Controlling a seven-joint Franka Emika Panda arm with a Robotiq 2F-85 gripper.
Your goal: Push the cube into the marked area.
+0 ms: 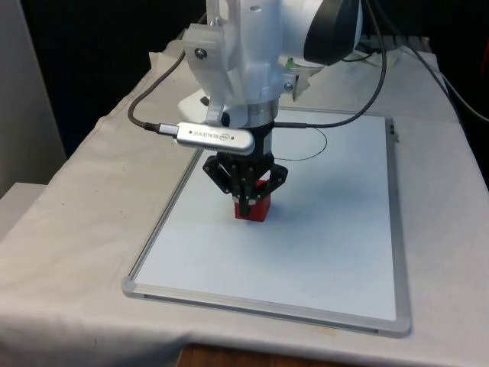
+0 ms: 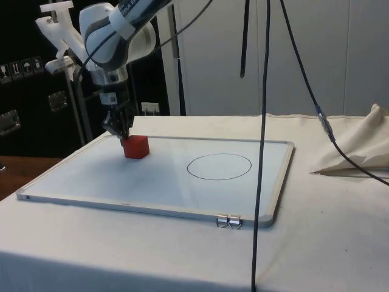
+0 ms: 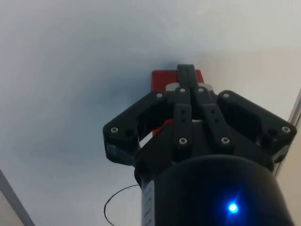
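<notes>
Tool (image 1: 245,205), fingers pressed together and gripping nothing, stands against the red cube (image 2: 136,146) on the whiteboard (image 2: 152,182). Pushing looks under way; next, a steady shove toward the drawn circle (image 2: 219,165), well beyond the cube.

White cloth (image 1: 69,229) over table, black curtains (image 1: 92,53) behind in front view, pale cabinet doors (image 2: 304,55) and dark wall (image 2: 30,91) in side view.

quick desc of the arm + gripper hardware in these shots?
White rounded arm with a dark joint band. Black gripper with a bolted, angular linkage body, and narrow black fingers. A black cable loops beside the wrist.
</notes>
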